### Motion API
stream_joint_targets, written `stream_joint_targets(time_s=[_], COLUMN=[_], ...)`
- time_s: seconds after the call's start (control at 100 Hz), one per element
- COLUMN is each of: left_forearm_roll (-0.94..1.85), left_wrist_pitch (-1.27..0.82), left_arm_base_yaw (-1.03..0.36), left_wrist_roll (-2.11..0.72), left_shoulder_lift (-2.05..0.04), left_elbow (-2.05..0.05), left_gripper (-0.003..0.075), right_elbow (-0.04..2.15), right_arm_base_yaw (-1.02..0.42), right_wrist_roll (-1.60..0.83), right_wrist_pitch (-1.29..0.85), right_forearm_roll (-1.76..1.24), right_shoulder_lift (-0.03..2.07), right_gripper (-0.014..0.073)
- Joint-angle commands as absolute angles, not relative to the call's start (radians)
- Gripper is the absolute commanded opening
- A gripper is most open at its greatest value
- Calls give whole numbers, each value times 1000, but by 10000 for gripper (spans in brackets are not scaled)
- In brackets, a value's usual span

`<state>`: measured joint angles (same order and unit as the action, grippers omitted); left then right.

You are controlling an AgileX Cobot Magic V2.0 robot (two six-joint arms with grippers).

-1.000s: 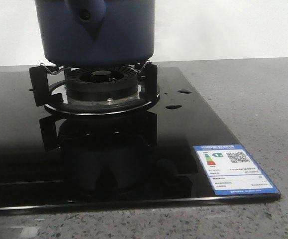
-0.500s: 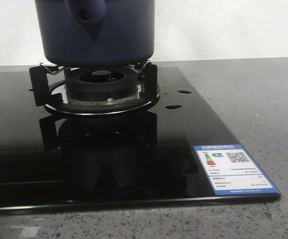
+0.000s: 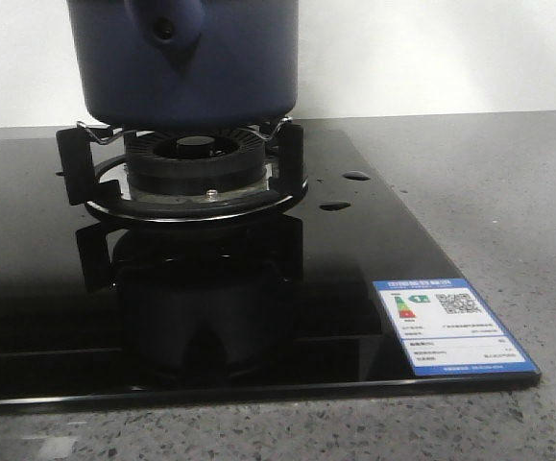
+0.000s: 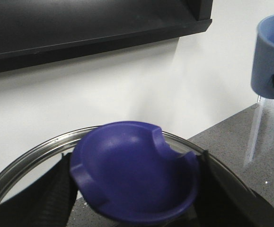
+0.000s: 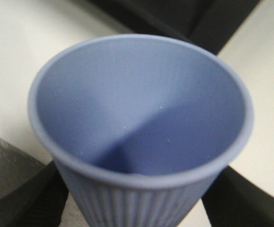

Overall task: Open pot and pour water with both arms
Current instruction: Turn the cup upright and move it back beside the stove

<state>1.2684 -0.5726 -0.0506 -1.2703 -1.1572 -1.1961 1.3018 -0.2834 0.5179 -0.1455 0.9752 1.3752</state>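
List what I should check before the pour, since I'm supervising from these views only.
1. Pot seated on the burner stand: ok, it stands upright.
2. Left hand gripping the lid knob: ok, fingers sit on both sides.
3. Lid clear of the pot's mouth: cannot tell; the front view crops the pot's top.
4. Right hand holding the blue cup: ok, roughly upright.
5. Water in the cup: cannot tell; none is plainly visible.
6. Cup positioned over the pot: cannot tell.
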Motion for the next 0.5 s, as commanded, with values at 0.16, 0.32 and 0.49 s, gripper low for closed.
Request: stream_joint_targets(time_s=[0.16,0.32,0.49], left_forearm_roll=[1340,1340,1340], left_wrist_pitch=[-539,-539,-539], left_arm_base_yaw=[-49,-49,-49], left_wrist_roll=[-1269,-1269,-1269], left_shoulder_lift=[-1129,-1129,-1129], left_elbow=[-1237,-1237,-1237], left_gripper=[388,388,388], right_elbow=[1109,913,716], right_arm_base_yaw=[-61,105,238], right_wrist_roll=[696,696,693], right_wrist_pitch=[259,451,519], right_forearm_roll=[937,833,833], right_shoulder_lift=[1213,1142,1107], right_gripper=[367,367,367])
